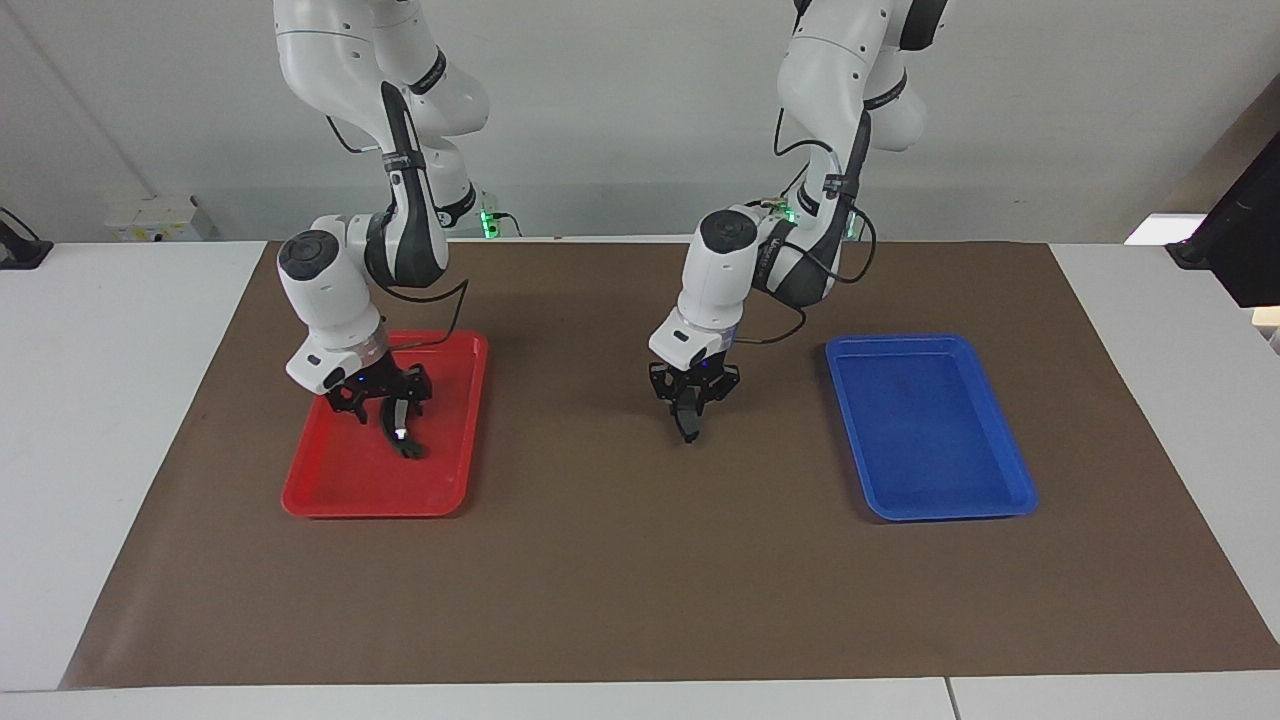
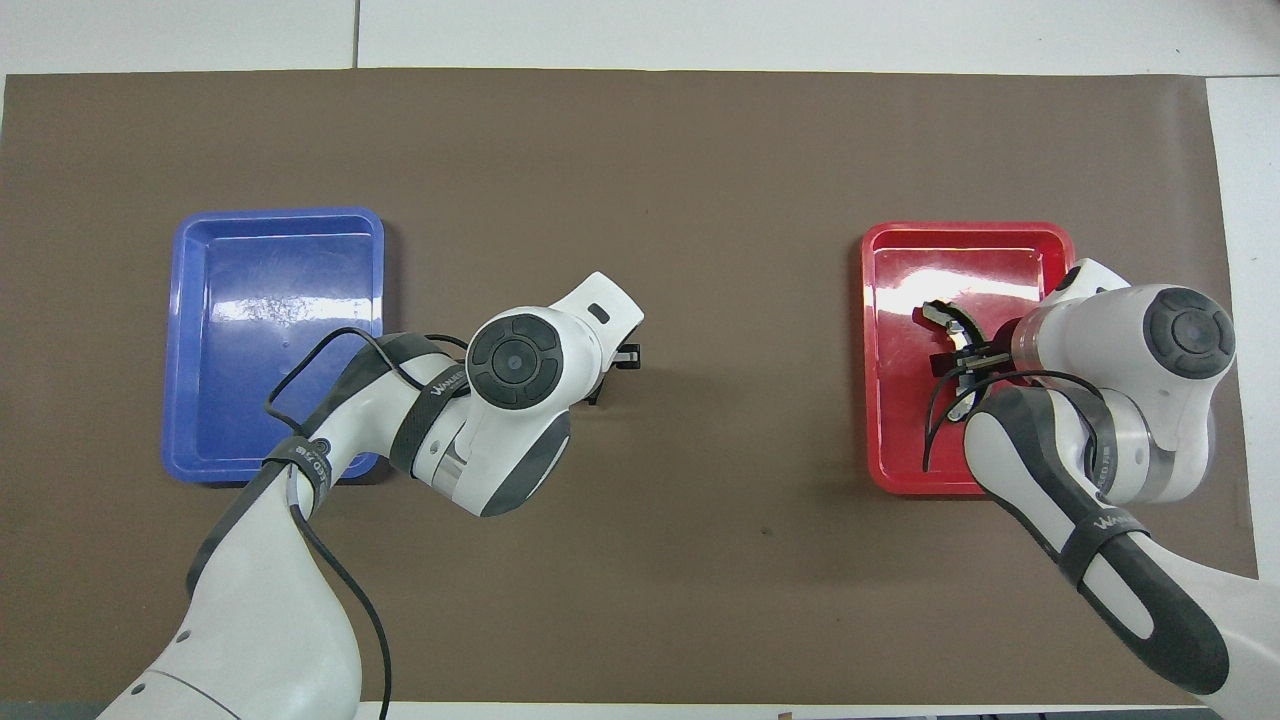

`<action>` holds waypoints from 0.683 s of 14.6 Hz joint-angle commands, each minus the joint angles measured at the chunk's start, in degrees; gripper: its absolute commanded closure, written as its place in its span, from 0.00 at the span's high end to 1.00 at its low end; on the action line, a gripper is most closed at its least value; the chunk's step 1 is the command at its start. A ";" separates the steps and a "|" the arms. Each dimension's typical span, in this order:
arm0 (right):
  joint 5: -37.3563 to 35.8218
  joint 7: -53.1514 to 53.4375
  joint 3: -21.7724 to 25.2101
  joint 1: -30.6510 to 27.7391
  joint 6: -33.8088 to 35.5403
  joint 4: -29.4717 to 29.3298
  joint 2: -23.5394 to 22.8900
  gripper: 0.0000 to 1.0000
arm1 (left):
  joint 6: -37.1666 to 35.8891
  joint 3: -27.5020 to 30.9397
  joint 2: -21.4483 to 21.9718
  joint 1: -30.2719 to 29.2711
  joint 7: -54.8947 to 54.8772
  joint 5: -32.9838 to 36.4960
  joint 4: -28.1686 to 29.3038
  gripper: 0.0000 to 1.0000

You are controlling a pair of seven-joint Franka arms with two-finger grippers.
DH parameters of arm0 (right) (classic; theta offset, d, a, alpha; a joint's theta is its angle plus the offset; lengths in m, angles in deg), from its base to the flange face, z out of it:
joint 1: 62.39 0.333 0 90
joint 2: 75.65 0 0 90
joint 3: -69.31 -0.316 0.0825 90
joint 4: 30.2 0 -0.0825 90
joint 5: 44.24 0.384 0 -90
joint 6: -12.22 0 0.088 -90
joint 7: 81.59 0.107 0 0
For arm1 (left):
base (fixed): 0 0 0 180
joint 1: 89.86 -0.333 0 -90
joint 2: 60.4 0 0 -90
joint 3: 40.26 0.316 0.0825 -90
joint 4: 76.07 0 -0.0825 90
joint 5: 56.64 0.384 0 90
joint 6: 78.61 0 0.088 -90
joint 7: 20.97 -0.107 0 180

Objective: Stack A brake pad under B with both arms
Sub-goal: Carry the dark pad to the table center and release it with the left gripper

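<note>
**Operator:** Where is the short pad?

**Observer:** Your left gripper has it. The A brake pad hangs point-down between the fingers, which are closed on its upper part. It is up in the air over the bare brown mat, between the two trays and closer to the blue tray. That blue tray lies toward the left arm's end of the table. From overhead the wrist covers nearly all of the pad; you see only a dark sliver by the gripper.

**Operator:** And the long crescent?

**Observer:** B is in the red tray, toward the right arm's end. It lies flat on the tray floor with its middle under your right gripper. A shiny spot shows low on the shoe. The fingers sit down around that middle, yet you cannot tell from either view whether they are pressed onto it. Overhead, the silver-grey end points away from the robots.
</note>
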 commanded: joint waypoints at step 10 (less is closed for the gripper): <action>1.23 0.74 -0.13 -0.04 6.11 -3.70 0.70 0.00 | -4.33 0.97 4.44 -5.08 -2.21 -0.44 -0.35 0.98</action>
